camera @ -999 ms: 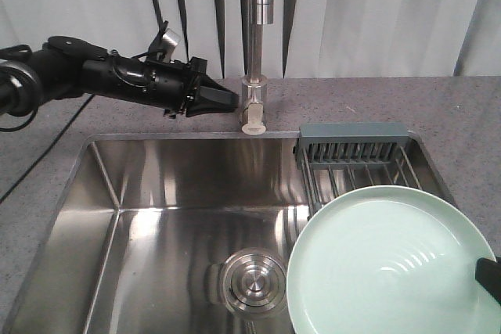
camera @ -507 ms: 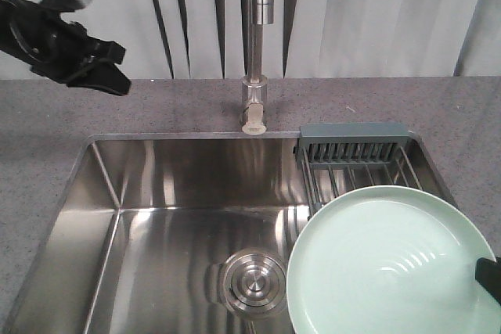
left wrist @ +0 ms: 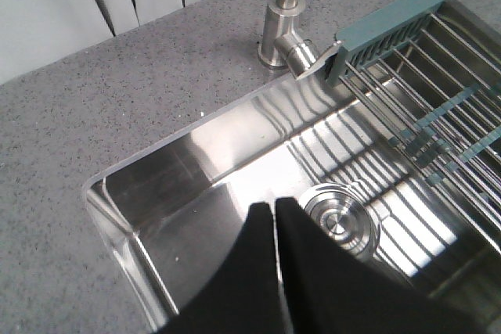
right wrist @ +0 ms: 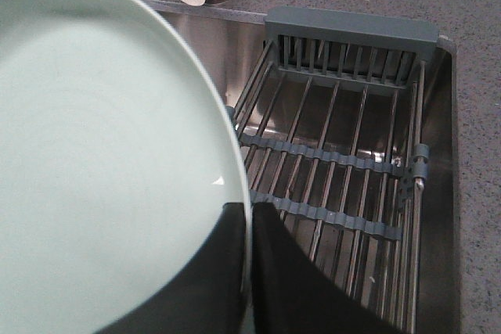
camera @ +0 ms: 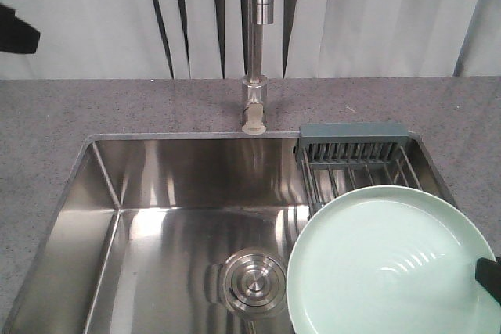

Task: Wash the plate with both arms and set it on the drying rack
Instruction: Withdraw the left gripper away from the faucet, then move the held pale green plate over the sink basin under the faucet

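The pale mint-green plate (camera: 387, 267) hangs tilted over the right side of the sink, partly over the drying rack (camera: 356, 158). My right gripper (right wrist: 250, 207) is shut on the plate's (right wrist: 102, 154) rim, one finger on each face. In the front view only a black tip of that gripper (camera: 489, 279) shows at the right edge. My left gripper (left wrist: 274, 205) is shut on nothing and hovers high above the sink basin. In the front view just a black piece of the left arm (camera: 16, 33) shows at the far left.
The steel faucet (camera: 254, 37) rises behind the sink, with its base (left wrist: 283, 33) next to the rack's grey-green caddy (left wrist: 387, 29). A round drain (camera: 252, 279) sits in the basin floor (left wrist: 235, 170). Grey countertop (camera: 117, 107) surrounds the sink. The rack's bars (right wrist: 344, 162) lie partly hidden behind the plate.
The left arm has pulled away from the faucet, up and to the left, almost out of the front view. The plate and right gripper have not moved.
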You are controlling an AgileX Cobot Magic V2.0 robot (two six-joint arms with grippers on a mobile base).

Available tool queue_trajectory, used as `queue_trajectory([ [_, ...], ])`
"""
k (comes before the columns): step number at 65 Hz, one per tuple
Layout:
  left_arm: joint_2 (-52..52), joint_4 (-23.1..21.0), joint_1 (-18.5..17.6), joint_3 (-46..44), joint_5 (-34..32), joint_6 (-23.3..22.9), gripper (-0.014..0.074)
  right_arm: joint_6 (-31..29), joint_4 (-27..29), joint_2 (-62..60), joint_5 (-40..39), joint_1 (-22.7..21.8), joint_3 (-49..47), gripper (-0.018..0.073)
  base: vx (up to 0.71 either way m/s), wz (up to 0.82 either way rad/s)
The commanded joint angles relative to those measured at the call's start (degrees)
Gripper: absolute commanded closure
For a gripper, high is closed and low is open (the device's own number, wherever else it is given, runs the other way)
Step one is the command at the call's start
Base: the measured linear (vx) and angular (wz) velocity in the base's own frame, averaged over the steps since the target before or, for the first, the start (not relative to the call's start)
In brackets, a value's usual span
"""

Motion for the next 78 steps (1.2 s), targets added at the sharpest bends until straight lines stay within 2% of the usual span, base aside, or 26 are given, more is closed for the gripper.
queue_trajectory([
  [1,-9.16,-1.54,0.0,8.17,-7.44,0.58,0.0604,-0.44,1.98,0.25,-3.52,-0.39,-1.54,0.0561,0.0,0.0],
  [17,-31.8,-1.6,0.0,36.58,-21.37,0.9,0.0604,-0.44,2.03,0.25,-3.53,-0.39,-1.54,0.0561,0.0,0.0],
  [29,-44.82,-2.77,0.0,53.93,-26.24,0.79,0.0604,-0.44,2.69,0.25,-3.13,-0.39,-1.54,0.0561,0.0,0.0],
  [38,-50.41,-2.77,0.0,62.21,-29.36,0.79,0.0604,-0.44,2.89,0.25,-3.58,-0.39,-1.54,0.0561,0.0,0.0],
  [45,-52.31,-4.37,0.0,64.5,-35.26,0.59,0.0604,-0.44,3.13,0.25,-4.42,-0.39,-1.54,0.0561,0.0,0.0],
  [62,-52.26,-4.09,0.0,64.5,-35.42,0.59,0.0604,-0.38,4.72,0.56,-3.55,-0.39,-2.67,0.0561,0.0,0.0],
  [71,-52.26,-4.09,0.0,64.5,-35.42,0.59,0.0604,-0.38,4.6,5.27,-0.55,-0.39,-9.53,0.0561,0.0,0.0],
  [78,-52.26,-4.09,0.0,64.5,-35.42,0.59,0.0604,-0.84,4.57,12.09,4.67,-0.39,-16.48,0.0561,0.0,0.0],
])
